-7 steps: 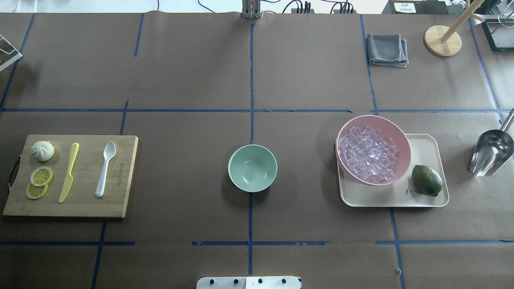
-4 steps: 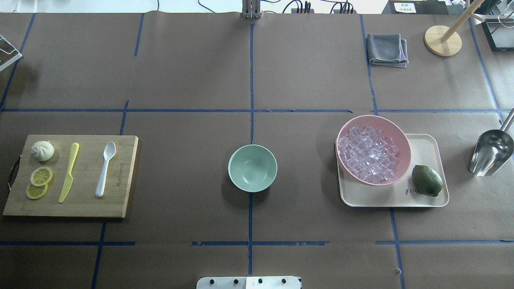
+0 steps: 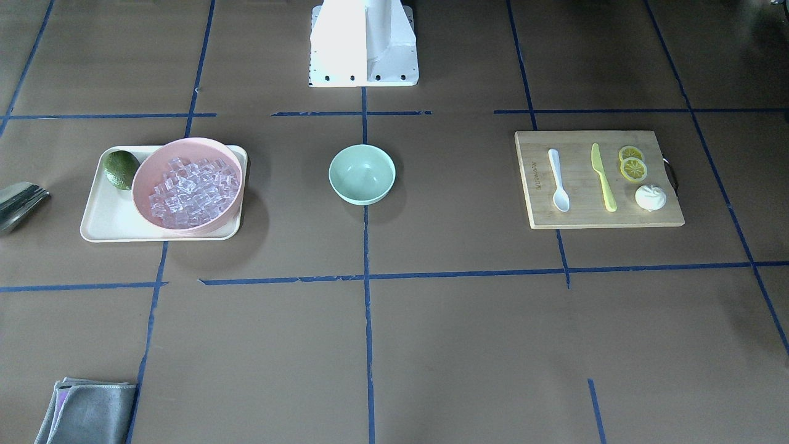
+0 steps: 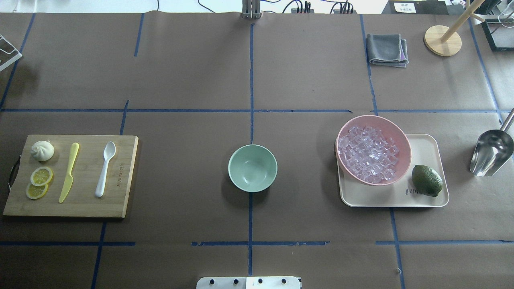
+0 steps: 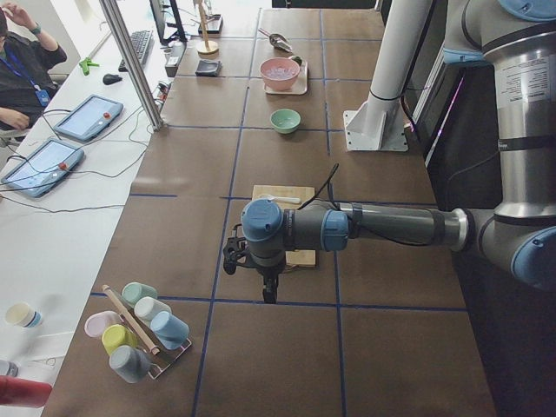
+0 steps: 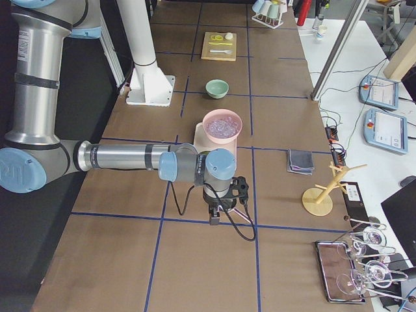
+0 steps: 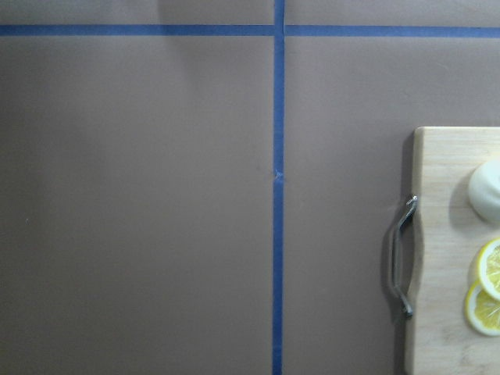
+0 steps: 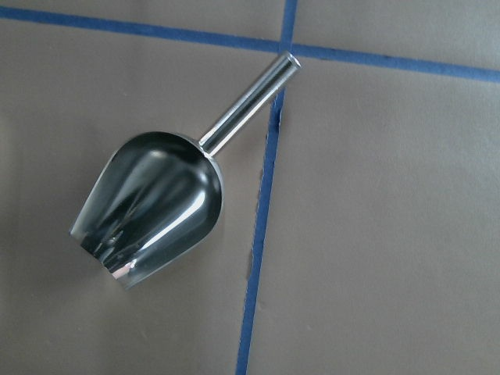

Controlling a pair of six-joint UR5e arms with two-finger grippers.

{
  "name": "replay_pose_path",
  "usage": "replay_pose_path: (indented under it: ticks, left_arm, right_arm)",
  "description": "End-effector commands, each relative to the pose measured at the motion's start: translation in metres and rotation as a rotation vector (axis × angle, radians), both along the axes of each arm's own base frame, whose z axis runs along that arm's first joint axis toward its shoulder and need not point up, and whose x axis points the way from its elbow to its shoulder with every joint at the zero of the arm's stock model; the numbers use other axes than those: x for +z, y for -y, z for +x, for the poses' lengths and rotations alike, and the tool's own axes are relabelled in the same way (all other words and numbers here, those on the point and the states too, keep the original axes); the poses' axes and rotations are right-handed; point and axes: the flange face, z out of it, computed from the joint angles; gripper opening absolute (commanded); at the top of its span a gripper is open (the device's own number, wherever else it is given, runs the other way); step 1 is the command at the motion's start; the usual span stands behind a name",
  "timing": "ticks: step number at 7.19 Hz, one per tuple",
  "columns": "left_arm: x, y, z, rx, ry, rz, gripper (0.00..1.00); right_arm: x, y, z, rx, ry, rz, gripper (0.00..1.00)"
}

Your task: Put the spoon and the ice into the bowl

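Note:
The white spoon (image 4: 105,168) lies on the wooden cutting board (image 4: 86,200) at the table's left, next to a yellow-green knife (image 4: 69,172). The empty mint-green bowl (image 4: 252,167) stands at the centre. The ice (image 4: 368,154), many clear cubes, fills the pink bowl (image 4: 395,130) on a cream tray (image 4: 425,148) at the right. My left gripper (image 5: 270,294) hangs beyond the board's handle end, and my right gripper (image 6: 214,216) hangs above a metal scoop (image 8: 152,203). Both show only in the side views, so I cannot tell whether they are open or shut.
A bun (image 4: 42,150) and lemon slices (image 4: 39,182) share the board. An avocado (image 4: 427,180) sits on the tray. The scoop also shows in the overhead view (image 4: 490,152) at the right edge. A grey cloth (image 4: 386,49) and a wooden stand (image 4: 442,40) are at the far right.

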Motion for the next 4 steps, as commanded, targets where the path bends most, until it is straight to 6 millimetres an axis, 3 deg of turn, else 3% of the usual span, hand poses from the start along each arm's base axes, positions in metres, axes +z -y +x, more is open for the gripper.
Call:
replay_pose_path:
  ticks: [1, 2, 3, 4]
  left_arm:
    - [-0.020, 0.031, 0.009, -0.014, -0.003, 0.026, 1.00]
    - [-0.042, 0.054, 0.012, -0.010, -0.015, 0.098, 1.00]
    - [-0.044, 0.058, 0.013, -0.006, -0.018, 0.119, 1.00]
    - [-0.049, 0.060, 0.014, -0.003, -0.021, 0.139, 1.00]
  right_arm:
    - [-0.011, 0.013, -0.001, 0.001, 0.002, 0.024, 1.00]
    - [-0.019, 0.021, -0.002, 0.022, 0.013, 0.017, 1.00]
    - [-0.021, 0.023, -0.002, 0.023, 0.013, 0.035, 1.00]
    - [-0.011, 0.027, -0.002, 0.028, 0.017, 0.076, 1.00]
